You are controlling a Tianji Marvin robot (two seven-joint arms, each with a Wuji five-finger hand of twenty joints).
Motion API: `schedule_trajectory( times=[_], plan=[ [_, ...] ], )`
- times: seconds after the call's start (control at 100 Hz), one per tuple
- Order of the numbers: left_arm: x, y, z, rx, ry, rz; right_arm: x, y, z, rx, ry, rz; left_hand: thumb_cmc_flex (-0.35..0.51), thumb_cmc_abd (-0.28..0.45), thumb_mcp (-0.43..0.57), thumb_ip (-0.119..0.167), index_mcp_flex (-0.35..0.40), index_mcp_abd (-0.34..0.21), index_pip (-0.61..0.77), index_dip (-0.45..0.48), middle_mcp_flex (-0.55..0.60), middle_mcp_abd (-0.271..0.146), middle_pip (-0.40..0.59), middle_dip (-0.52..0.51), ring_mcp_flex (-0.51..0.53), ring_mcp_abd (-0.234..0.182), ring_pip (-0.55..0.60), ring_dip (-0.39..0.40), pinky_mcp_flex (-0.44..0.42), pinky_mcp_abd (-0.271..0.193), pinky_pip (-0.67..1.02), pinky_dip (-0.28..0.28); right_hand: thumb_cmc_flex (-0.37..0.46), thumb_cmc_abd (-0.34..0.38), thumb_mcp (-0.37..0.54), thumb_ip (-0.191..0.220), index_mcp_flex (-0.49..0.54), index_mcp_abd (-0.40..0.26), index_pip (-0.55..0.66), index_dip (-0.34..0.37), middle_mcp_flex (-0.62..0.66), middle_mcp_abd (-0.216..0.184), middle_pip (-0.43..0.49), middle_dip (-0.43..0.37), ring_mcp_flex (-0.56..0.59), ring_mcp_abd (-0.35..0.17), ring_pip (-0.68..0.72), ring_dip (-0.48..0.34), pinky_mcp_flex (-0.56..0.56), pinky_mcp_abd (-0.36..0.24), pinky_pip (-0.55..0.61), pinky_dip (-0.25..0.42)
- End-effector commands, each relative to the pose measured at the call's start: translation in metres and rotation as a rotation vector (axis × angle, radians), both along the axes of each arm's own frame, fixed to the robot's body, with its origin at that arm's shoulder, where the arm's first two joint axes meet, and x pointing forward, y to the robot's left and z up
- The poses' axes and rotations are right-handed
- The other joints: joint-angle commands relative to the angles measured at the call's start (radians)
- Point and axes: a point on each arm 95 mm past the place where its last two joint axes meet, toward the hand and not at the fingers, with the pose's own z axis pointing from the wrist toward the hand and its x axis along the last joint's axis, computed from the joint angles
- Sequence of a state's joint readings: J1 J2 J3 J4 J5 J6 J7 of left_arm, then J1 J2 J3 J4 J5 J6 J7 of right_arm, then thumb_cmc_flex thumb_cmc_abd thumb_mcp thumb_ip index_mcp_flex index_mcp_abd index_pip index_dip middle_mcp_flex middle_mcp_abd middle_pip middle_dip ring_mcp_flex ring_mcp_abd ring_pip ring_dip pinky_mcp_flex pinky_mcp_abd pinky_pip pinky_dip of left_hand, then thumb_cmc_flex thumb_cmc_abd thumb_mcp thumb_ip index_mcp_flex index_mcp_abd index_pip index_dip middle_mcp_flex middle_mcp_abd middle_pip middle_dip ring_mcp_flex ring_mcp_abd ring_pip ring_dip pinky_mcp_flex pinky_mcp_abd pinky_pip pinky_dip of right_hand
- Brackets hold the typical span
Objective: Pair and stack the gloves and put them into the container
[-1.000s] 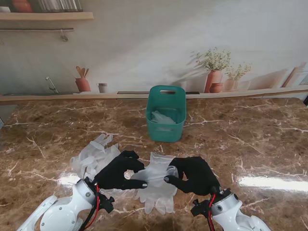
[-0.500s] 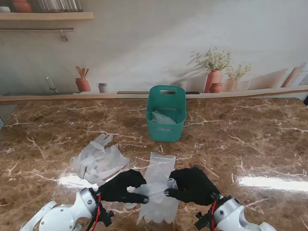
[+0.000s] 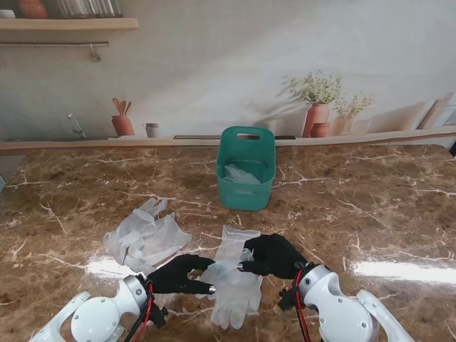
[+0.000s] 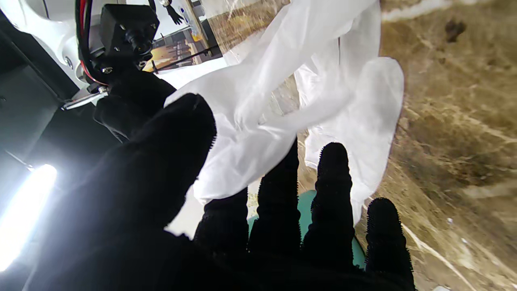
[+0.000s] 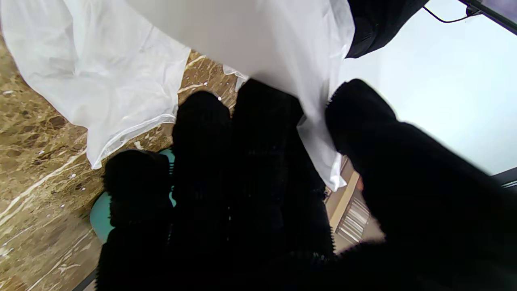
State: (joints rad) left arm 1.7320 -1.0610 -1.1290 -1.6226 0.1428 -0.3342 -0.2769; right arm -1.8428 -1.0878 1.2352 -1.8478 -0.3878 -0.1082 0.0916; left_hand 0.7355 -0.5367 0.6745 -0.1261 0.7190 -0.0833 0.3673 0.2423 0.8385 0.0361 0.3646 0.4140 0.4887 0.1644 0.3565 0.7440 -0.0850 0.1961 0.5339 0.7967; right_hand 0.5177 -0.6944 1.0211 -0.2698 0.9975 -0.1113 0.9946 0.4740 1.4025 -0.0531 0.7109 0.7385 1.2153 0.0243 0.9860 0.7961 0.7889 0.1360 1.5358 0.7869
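One translucent white glove [image 3: 233, 274] hangs between my two black-gloved hands, just above another lying on the marble table near me. My left hand [image 3: 182, 273] is open at its left edge and my right hand [image 3: 271, 255] pinches its right edge. In the left wrist view the white glove drapes over my thumb and fingers [image 4: 278, 190]. In the right wrist view the same glove is held between thumb and fingers [image 5: 262, 121]. The teal container [image 3: 246, 168] stands farther from me, with a white glove inside.
A loose heap of more white gloves [image 3: 144, 233] lies on the table to the left of the held glove. The brown marble table [image 3: 370, 214] ends at a ledge along the wall, bearing small pots.
Both hands have lowered the glove toward the table and turned inward; the right hand has moved left and farther from me, and the glove now hangs between them over another on the table.
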Motion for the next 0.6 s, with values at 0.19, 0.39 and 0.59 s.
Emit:
schedule_trajectory(
  times=[0.19, 0.39, 0.59],
  plan=[
    [0.010, 0.002, -0.014, -0.062, 0.073, 0.037, 0.019, 0.000, -0.021, -0.044, 0.001, 0.036, -0.044, 0.001, 0.005, 0.012, -0.067, -0.063, -0.040, -0.008, -0.224, -0.007, -0.076, -0.052, -0.163, -0.042, -0.094, -0.057, -0.037, -0.064, -0.173, 0.080, 0.014, 0.001, 0.024, -0.012, -0.018, -0.055, 0.008, 0.030, 0.030, 0.014, 0.014, 0.047, -0.039, -0.046, 0.062, 0.043, -0.038, -0.032, 0.056, -0.004],
    [0.017, 0.002, -0.018, -0.114, 0.108, 0.063, 0.024, -0.003, -0.023, -0.073, 0.005, 0.043, -0.076, -0.009, -0.033, 0.014, -0.107, -0.071, -0.065, -0.019, -0.305, -0.006, -0.086, -0.068, -0.227, -0.055, -0.126, -0.075, -0.027, -0.082, -0.282, 0.125, 0.013, -0.002, 0.032, -0.012, -0.020, -0.055, 0.005, 0.035, 0.029, 0.015, 0.017, 0.060, -0.046, -0.048, 0.070, 0.046, -0.045, -0.033, 0.053, -0.002],
    [0.020, 0.002, -0.021, -0.180, 0.136, 0.080, 0.026, -0.004, -0.023, -0.062, -0.033, 0.063, -0.084, -0.010, -0.066, 0.020, -0.100, -0.057, -0.061, -0.018, -0.331, -0.002, -0.091, -0.070, -0.249, -0.060, -0.140, -0.079, -0.011, -0.084, -0.335, 0.056, 0.013, -0.007, 0.042, -0.014, -0.024, -0.076, 0.001, 0.047, 0.026, 0.012, 0.019, 0.079, -0.060, -0.053, 0.083, 0.056, -0.061, -0.034, 0.048, 0.004]
  ],
)
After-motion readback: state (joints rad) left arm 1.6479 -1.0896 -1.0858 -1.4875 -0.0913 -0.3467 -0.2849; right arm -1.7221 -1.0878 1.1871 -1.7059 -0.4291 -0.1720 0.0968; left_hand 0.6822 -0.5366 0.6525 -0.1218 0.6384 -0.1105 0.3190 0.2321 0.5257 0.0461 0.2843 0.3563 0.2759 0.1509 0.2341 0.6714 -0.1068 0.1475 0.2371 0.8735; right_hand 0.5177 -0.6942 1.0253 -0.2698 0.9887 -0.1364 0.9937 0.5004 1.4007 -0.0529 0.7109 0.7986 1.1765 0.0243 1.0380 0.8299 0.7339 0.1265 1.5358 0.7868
